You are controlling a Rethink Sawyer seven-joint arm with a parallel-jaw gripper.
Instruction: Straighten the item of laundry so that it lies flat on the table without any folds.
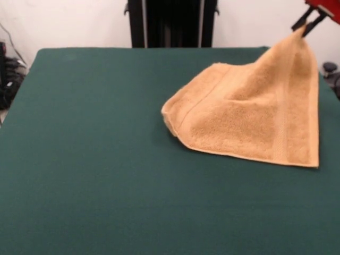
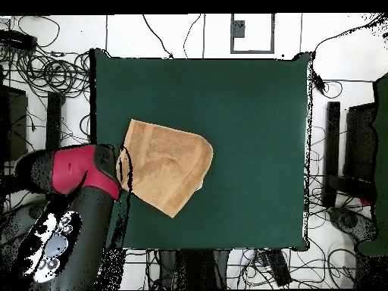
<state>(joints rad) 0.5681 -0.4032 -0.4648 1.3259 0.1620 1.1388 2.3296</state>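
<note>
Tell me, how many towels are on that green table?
1. A single tan towel lies toward the table's right side in the front view, one corner lifted by the gripper, whose jaws are closed on it. No others show.

A dark green worktop (image 1: 95,175) carries one golden tan towel (image 1: 249,122), resting near its edge, one corner lifted off.

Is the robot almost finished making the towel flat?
Not yet. Done so far: the gripper has pinched one corner of the tan towel. In hand: that corner is lifted high, so the cloth hangs like a tent while its lower edge rests on the green table. Left: pull it out, lay the corner down and smooth the fold near the left edge.
</note>
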